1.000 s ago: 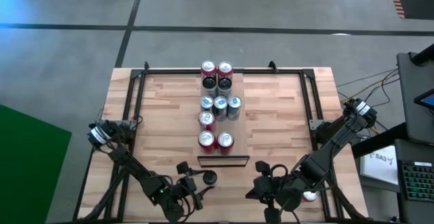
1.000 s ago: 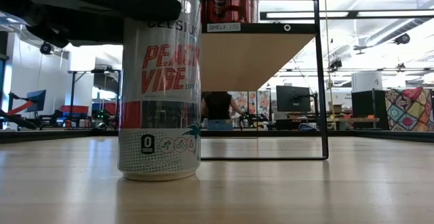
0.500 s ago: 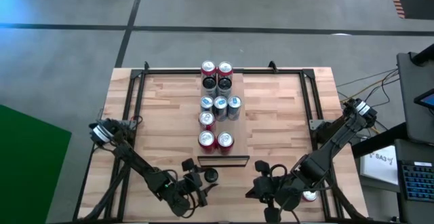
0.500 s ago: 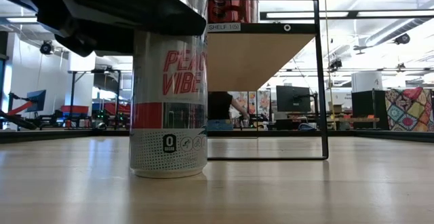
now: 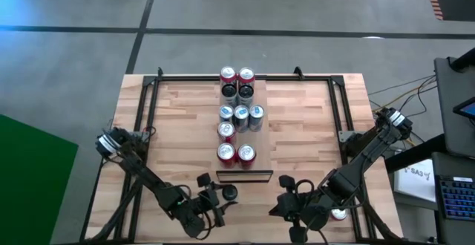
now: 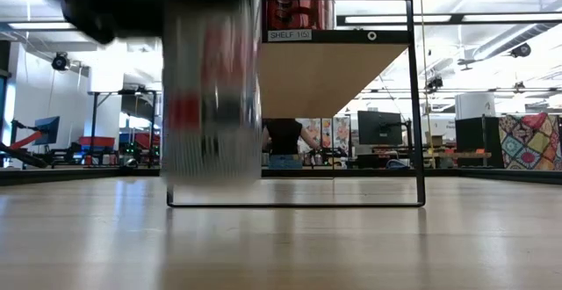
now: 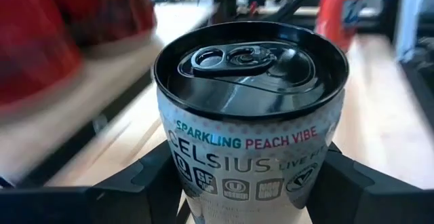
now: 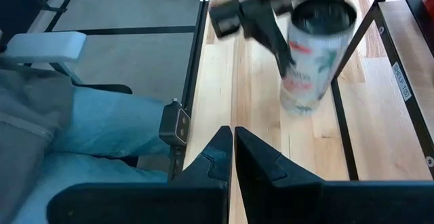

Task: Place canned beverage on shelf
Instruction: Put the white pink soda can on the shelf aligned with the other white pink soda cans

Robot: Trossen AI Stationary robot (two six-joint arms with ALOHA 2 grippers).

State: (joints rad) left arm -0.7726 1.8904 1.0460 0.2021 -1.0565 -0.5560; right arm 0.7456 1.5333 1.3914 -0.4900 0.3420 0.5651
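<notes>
A white canned beverage [image 7: 249, 122] with a black top and peach lettering hangs just above the table near its front edge [image 6: 211, 105], in front of the left part of the shelf's dark-edged near end [image 5: 245, 176]. My left gripper [image 5: 220, 195] is shut on it. The shelf [image 5: 267, 134] is a raised light board on a black frame [image 6: 413, 105]. It runs from near to far along the table's middle, and several cans [image 5: 237, 115] stand on it. My right gripper [image 8: 232, 149] hovers shut near the front right [image 5: 288, 191], touching nothing. My left gripper pinches the can's side wall [image 7: 178, 157] between its two fingers [image 7: 146, 180], one on each side, a little below the top rim. The fingers come in about level from the table's near left. The can stands upright in the hold, its base [image 6: 211, 174] clear of the tabletop.
The shelf's black frame [image 6: 294, 205] stands on the table right behind the can. A red can [image 5: 339, 214] lies under my right arm at the front right. A person's legs in jeans [image 8: 88, 136] show off the table's edge in the right wrist view.
My left gripper first shifted the can a little along the table toward the shelf frame, turning it slightly. It has then risen with the can, which has come off the tabletop and stays upright. My right arm has kept still.
</notes>
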